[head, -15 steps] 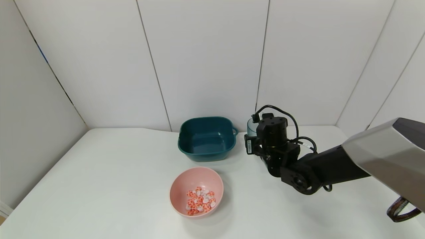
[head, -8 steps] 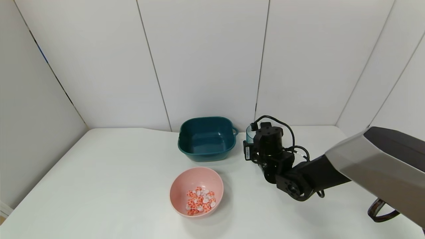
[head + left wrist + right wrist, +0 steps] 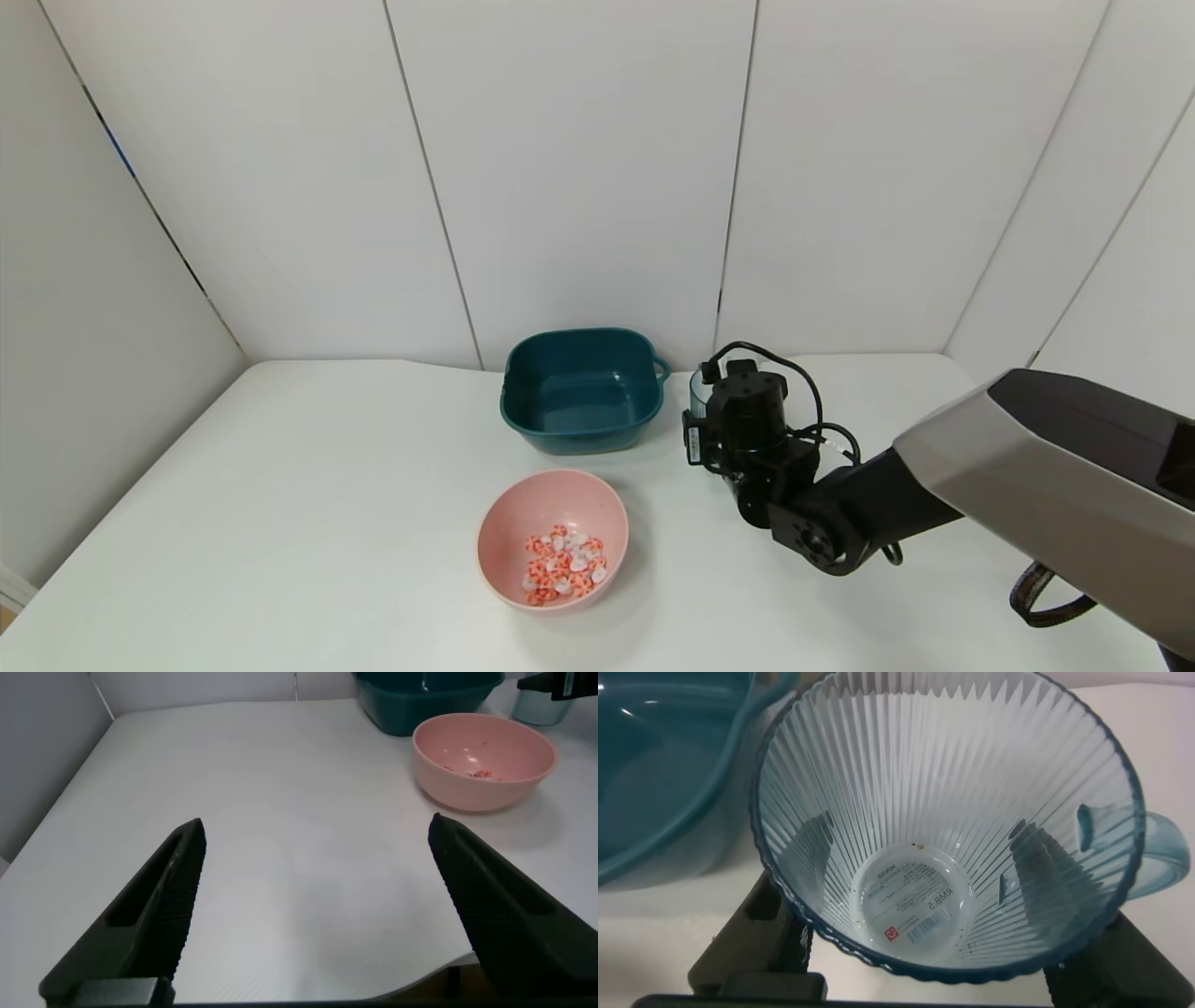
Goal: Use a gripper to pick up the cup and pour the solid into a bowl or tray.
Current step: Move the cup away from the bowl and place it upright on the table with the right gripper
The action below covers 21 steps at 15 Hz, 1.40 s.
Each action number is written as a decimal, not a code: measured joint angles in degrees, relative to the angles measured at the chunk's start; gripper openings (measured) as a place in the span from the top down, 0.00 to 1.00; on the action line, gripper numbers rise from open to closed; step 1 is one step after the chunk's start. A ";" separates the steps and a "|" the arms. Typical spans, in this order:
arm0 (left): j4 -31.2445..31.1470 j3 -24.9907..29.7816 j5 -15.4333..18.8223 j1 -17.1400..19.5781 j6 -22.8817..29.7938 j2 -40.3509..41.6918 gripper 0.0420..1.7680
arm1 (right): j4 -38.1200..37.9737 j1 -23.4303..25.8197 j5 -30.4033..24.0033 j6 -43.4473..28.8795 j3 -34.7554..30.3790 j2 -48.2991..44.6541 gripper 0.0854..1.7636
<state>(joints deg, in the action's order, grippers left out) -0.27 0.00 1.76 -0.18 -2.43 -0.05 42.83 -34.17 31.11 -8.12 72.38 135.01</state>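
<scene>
In the head view, the right end effector (image 3: 724,425) is seen low over the table (image 3: 308,485), just right of the dark teal tub (image 3: 581,387). The cup (image 3: 698,385) is mostly hidden behind the wrist — only a sliver of blue rim shows. The solid (image 3: 563,565) is already lying in the pink bowl (image 3: 553,537), nearer the robot and to the left, so the pour is judged done and the cup is probably being set down.

In the left wrist view, the left end effector (image 3: 318,905) is shown spread wide apart, holding nothing, parked over bare table well apart from the bowl.

In the right wrist view, the cup is looked straight into: empty, ribbed walls, a label on its base, its loop handle (image 3: 1158,854) to one side. Dark fingers (image 3: 780,924) are seen through the walls on two opposite sides, clamped on the body. The cup is judged light and stiff yet slick — the ribs should help grip — and thin plastic could flex if squeezed hard, so the mid-wall hold suits it.
</scene>
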 joint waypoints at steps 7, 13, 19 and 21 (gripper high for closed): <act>0.02 0.00 -0.02 0.00 0.00 0.00 0.03 | -0.49 0.55 -0.13 -0.06 0.06 0.60 0.16; 0.00 0.00 0.00 0.00 -0.02 0.00 0.03 | -0.68 0.66 -0.29 -0.48 -0.02 0.60 0.09; 0.02 0.00 0.00 0.00 -0.02 0.00 0.03 | -0.71 0.79 -0.85 -0.54 -0.91 -0.15 0.06; 0.00 0.00 0.00 0.00 -0.02 0.00 0.03 | -0.74 0.60 -0.85 -0.54 -1.32 -0.48 0.05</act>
<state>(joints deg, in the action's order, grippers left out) -0.27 0.00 1.76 -0.18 -2.45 -0.05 42.08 -33.57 30.26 -8.66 71.06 134.54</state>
